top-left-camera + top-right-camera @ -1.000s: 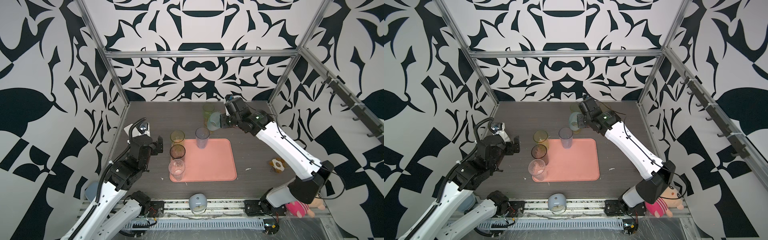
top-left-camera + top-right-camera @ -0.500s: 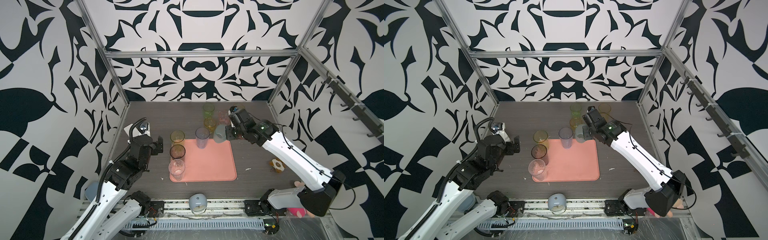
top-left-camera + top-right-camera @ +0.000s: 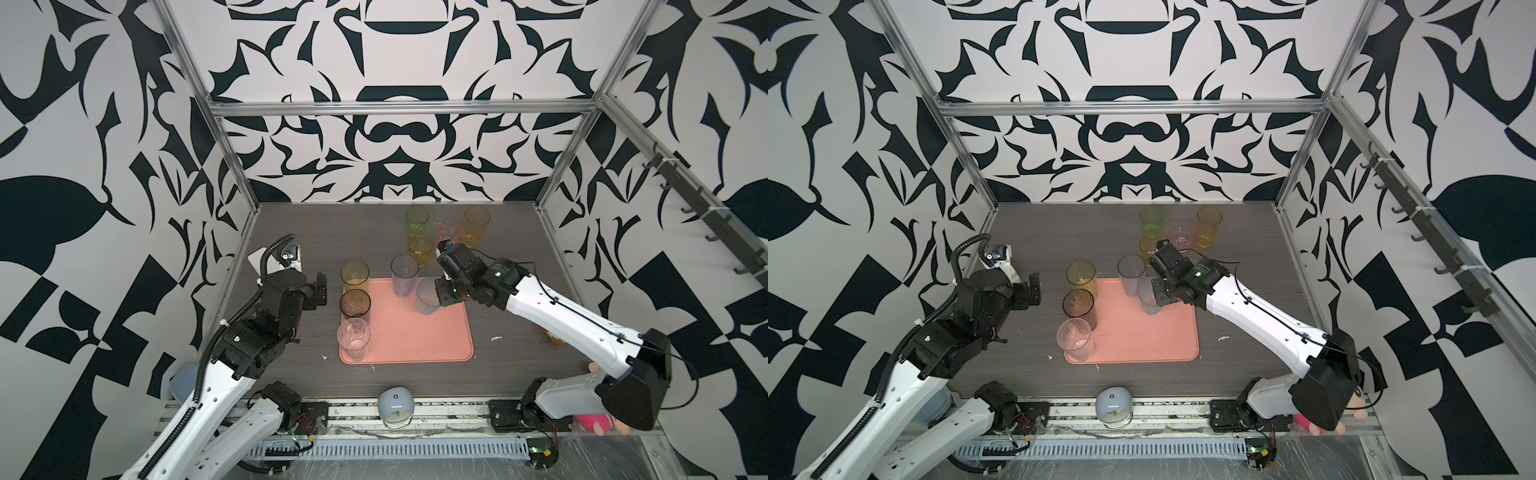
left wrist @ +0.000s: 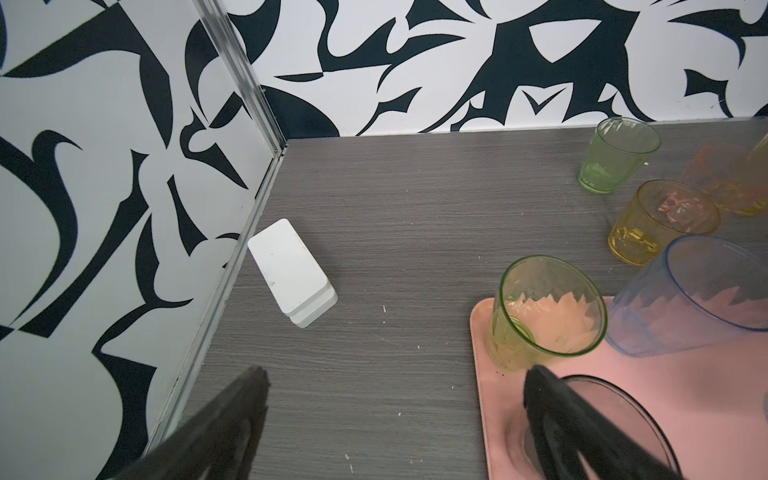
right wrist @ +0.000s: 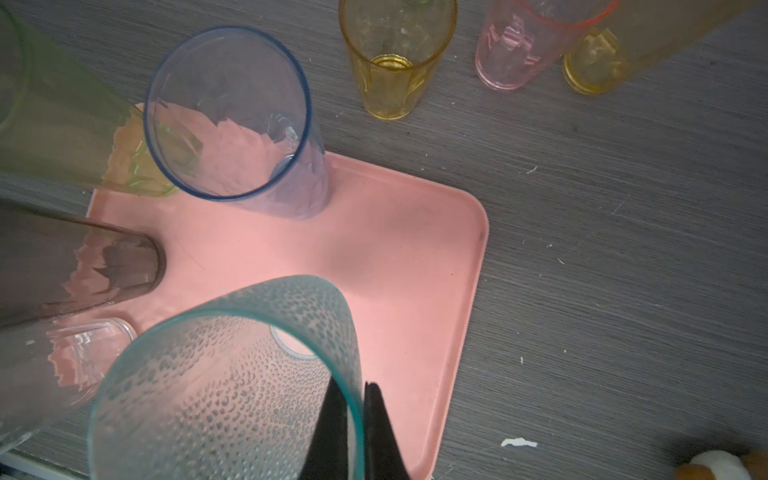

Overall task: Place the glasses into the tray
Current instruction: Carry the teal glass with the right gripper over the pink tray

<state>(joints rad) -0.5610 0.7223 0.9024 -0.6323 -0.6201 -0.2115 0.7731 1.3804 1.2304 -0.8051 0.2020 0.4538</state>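
The salmon-pink tray [image 3: 415,336] [image 3: 1142,336] lies mid-table. My right gripper [image 3: 437,293] [image 5: 357,386] is shut on the rim of a teal dimpled glass [image 3: 426,297] [image 3: 1149,300] [image 5: 232,374], one finger inside and one outside, over the tray's far right part. Whether its base touches the tray I cannot tell. A yellow-green glass [image 3: 354,274], a smoky one [image 3: 355,302], a clear one [image 3: 353,338] and a blue one [image 3: 404,274] stand along the tray's left and far edges. My left gripper [image 3: 318,289] [image 4: 395,374] hangs open and empty beside the tray's left edge.
Behind the tray stand a green glass [image 3: 417,220], a short yellow one [image 3: 419,249], a pink one [image 3: 446,228] and an amber one [image 3: 476,226]. A white box [image 4: 293,272] lies by the left wall. A pale dome gadget [image 3: 395,405] sits at the front edge.
My right gripper has carried the teal glass from the back of the table forward, to above the tray. The left arm has stayed still.
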